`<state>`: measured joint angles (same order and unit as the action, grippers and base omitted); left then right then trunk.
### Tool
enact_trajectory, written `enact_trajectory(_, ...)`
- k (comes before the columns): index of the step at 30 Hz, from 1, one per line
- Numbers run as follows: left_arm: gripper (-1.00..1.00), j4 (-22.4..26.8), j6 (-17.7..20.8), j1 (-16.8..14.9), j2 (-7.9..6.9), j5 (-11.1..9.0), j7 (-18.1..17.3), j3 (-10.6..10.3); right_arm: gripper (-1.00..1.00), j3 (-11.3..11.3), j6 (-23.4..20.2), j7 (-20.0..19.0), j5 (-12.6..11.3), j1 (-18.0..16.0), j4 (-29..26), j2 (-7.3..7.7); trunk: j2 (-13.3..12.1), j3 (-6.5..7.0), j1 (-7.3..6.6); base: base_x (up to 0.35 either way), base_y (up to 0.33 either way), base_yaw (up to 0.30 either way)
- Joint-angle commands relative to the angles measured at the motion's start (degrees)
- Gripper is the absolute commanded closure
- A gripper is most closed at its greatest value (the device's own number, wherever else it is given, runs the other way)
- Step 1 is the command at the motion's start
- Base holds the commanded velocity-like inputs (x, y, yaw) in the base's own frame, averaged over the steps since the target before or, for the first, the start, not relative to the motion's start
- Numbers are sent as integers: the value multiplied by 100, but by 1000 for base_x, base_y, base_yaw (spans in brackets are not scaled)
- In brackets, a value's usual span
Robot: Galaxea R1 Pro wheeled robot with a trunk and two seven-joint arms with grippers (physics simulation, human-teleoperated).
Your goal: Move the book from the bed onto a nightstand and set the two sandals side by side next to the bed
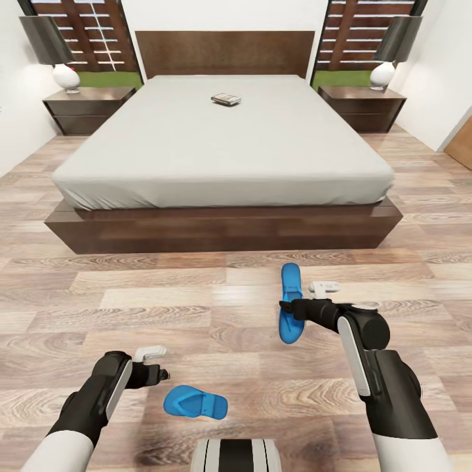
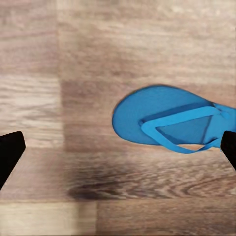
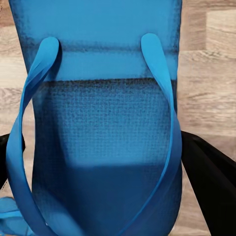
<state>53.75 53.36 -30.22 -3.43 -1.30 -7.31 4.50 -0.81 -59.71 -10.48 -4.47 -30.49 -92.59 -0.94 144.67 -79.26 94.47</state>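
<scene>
On the pale mattress of the bed (image 1: 196, 157), near the headboard, lies the small dark book (image 1: 226, 99). A dark nightstand (image 1: 88, 108) stands at the bed's left and another nightstand (image 1: 364, 106) at its right. One blue sandal (image 1: 195, 402) (image 2: 167, 123) lies flat on the wood floor close to my base. My left gripper (image 1: 159, 373) (image 2: 118, 152) hovers open just left of it, holding nothing. The other sandal (image 1: 289, 311) (image 3: 98, 123) points toward me, and my right gripper (image 1: 290, 307) (image 3: 103, 172) is shut on its sides, the fingers (image 3: 209, 182) pressing its edges.
A white lamp (image 1: 65, 77) stands on the left nightstand and another lamp (image 1: 382, 75) on the right one. Wood-plank floor (image 1: 131, 295) stretches between me and the bed's dark frame (image 1: 223, 229). A wooden door edge (image 1: 459, 141) shows at the right wall.
</scene>
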Motion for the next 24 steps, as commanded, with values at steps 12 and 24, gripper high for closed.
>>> enact_trajectory(12,-100,84,218,103,-69,-189,-214,201,100,-5,2,-114,-12,-84,-2,-87,2,-4,-1,0,122,0)
enact_trajectory(24,-100,84,459,103,-69,-401,-353,276,100,-5,2,-114,-12,-84,-2,-87,2,-4,-1,0,0,0)
